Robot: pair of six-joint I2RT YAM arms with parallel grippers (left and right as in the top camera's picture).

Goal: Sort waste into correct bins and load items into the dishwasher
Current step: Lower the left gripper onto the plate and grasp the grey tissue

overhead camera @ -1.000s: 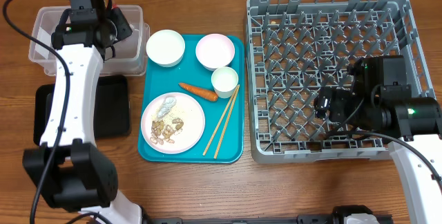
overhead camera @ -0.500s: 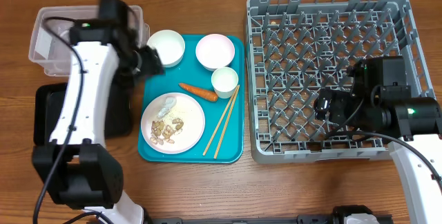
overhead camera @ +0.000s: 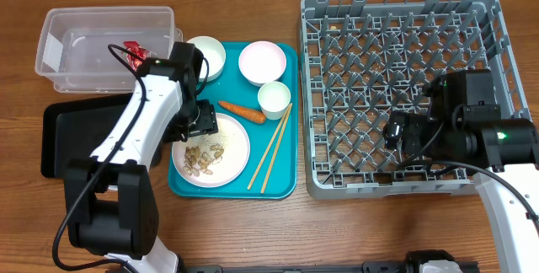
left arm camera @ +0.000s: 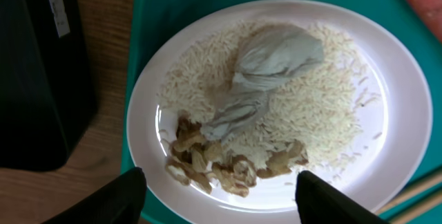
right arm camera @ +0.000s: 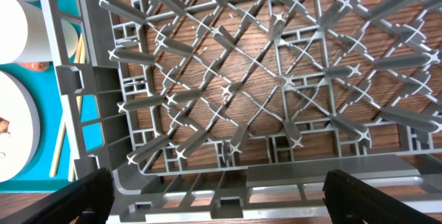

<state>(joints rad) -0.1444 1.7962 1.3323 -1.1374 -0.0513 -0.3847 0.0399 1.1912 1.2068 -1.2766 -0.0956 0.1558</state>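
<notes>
The red-and-silver wrapper (overhead camera: 135,51) lies in the clear tub (overhead camera: 76,58). My left gripper (overhead camera: 200,121) is open and empty, low over the round white plate (overhead camera: 238,141). In the left wrist view its fingers (left arm camera: 221,200) straddle the plate's (left arm camera: 400,113) near edge, over beige peanut-like scraps (left arm camera: 221,162), white crumbs (left arm camera: 331,106) and a crumpled grey-white wad (left arm camera: 266,72). The carrot (overhead camera: 242,110), two white bowls (overhead camera: 205,56) (overhead camera: 261,61), cup (overhead camera: 274,98) and chopsticks (overhead camera: 271,148) sit on the teal tray (overhead camera: 286,184). My right gripper (overhead camera: 396,130) is open and empty above the grey rack (overhead camera: 404,20).
The black tray (overhead camera: 84,138) lies left of the teal tray, under my left arm, and shows at the left of the left wrist view (left arm camera: 34,79). The right wrist view shows the rack's front corner (right arm camera: 276,79), with the chopsticks (right arm camera: 65,134) beyond its left wall.
My left arm has swung from above the clear tub down and right to the plate. The red wrapper now shows lying in the tub. The right arm has not moved.
</notes>
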